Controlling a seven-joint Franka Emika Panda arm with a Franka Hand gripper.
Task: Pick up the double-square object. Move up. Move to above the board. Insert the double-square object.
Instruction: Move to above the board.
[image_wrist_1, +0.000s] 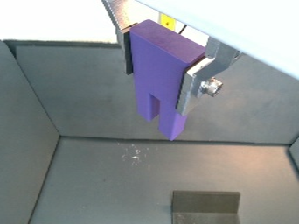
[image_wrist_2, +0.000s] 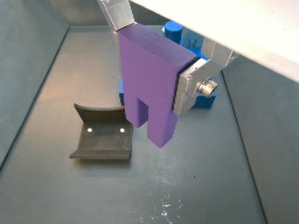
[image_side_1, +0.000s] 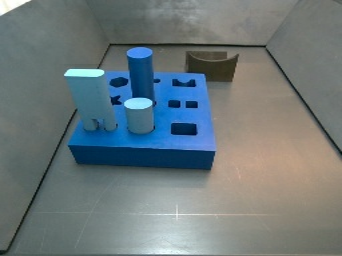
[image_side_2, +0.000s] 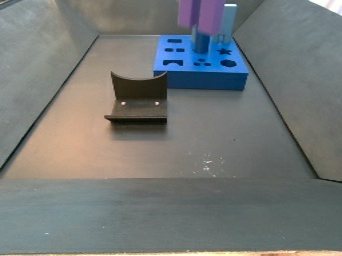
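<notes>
My gripper (image_wrist_1: 162, 74) is shut on the double-square object (image_wrist_1: 156, 83), a tall purple prism with a slot in its lower end. It hangs upright, high above the floor. Both wrist views show silver fingers (image_wrist_2: 191, 87) clamping its sides (image_wrist_2: 149, 79). In a side view only the purple prism (image_side_2: 202, 22) shows at the picture's upper edge; the gripper is out of frame there. The board (image_side_1: 147, 148), a thick blue slab with dark shaped holes, lies on the floor and also shows in a side view (image_side_2: 201, 75) and a wrist view (image_wrist_2: 205, 96), behind the prism.
On the board stand a light-blue block (image_side_1: 87, 95), a dark-blue cylinder (image_side_1: 140, 72) and a pale cylinder (image_side_1: 138, 116). A dark olive-brown open holder (image_wrist_2: 103, 133) (image_side_2: 136, 100) sits on the floor beside the board. Grey walls enclose the floor.
</notes>
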